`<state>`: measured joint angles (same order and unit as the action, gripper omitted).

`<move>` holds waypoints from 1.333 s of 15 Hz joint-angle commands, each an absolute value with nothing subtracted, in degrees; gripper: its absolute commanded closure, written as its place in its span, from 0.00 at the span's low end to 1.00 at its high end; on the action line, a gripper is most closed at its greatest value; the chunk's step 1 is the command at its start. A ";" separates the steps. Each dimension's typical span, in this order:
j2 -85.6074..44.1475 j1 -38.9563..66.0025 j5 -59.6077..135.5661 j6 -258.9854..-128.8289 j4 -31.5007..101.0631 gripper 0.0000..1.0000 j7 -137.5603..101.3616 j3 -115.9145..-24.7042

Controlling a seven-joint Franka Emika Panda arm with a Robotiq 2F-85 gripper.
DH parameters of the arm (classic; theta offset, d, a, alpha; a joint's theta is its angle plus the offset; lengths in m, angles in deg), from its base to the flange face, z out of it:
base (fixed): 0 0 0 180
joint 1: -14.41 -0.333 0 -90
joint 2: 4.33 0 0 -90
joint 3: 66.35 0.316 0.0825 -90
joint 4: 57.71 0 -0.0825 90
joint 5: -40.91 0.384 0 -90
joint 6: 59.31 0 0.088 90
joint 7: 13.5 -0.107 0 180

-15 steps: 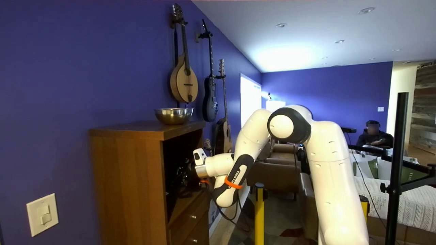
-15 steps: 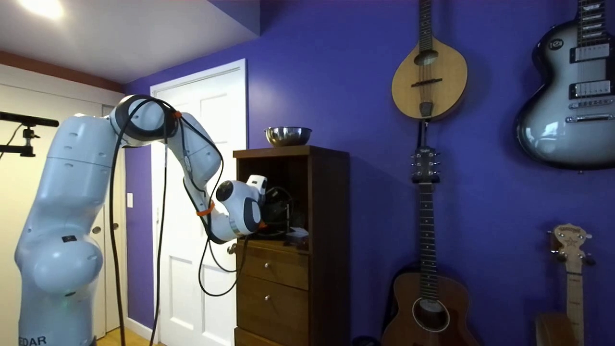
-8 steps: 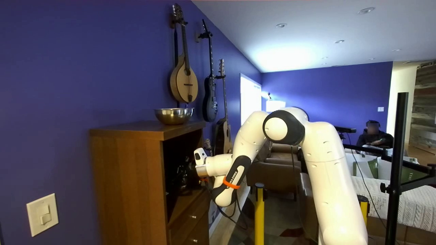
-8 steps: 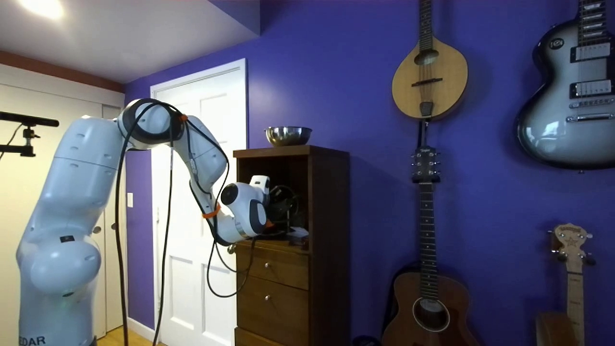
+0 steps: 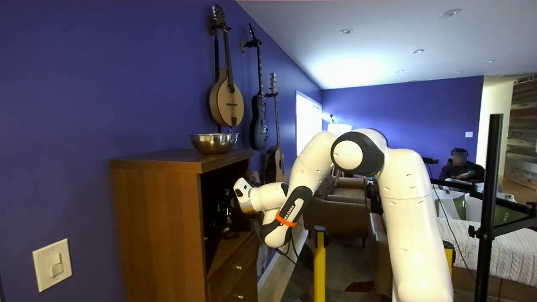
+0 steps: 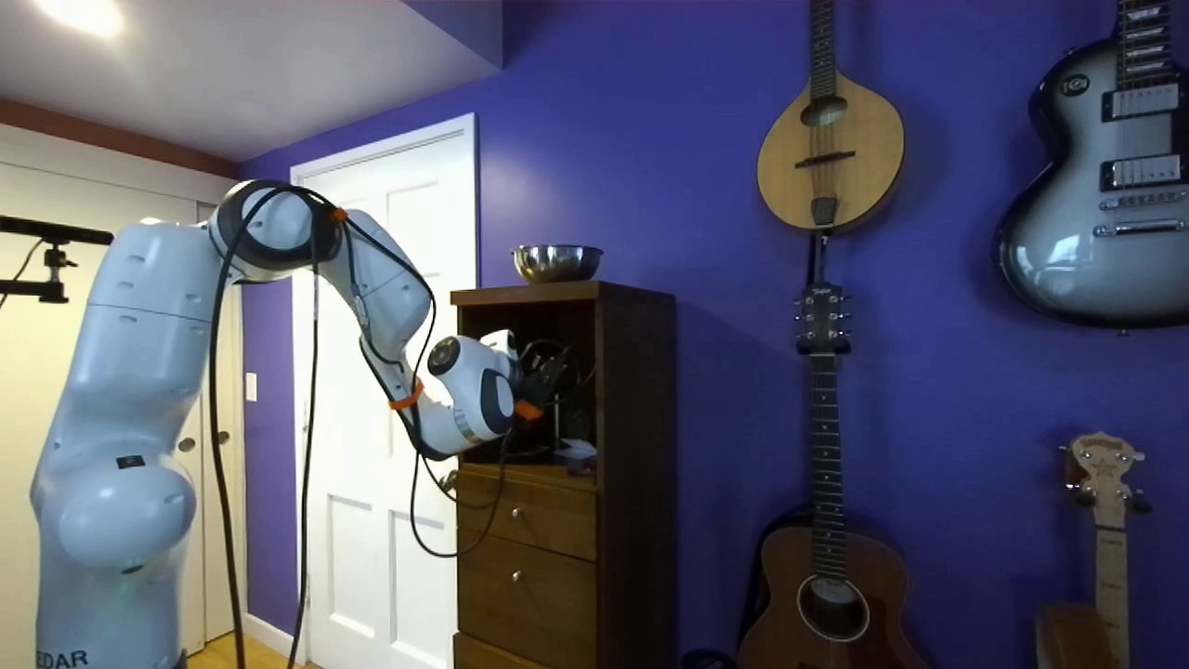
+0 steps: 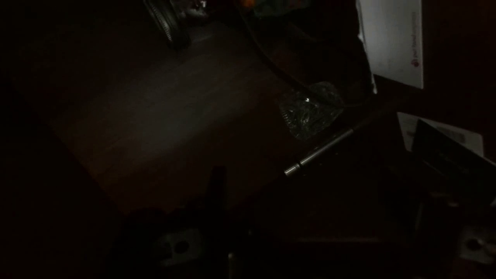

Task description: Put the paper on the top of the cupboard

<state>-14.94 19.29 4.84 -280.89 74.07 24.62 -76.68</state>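
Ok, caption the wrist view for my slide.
Gripper open inside the dim cupboard, printed paper at upper right, ungrasped.

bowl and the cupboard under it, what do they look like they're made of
The bowl looks like polished metal, possibly stainless steel: its silvery side carries bright, mirror-like reflections. The cupboard looks like wood with a smooth, warm brown finish; faint vertical grain shows on its side panel. Whether it is solid or veneered can't be told.
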 commanded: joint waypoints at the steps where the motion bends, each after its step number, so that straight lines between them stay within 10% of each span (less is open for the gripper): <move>1: -14.24 20.05 3.19 -279.03 73.99 0.00 22.72 -75.82; 20: -8.79 18.99 -1.96 -255.91 74.96 0.00 22.88 -72.92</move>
<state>-10.96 19.13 -1.52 -259.04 74.17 24.20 -74.08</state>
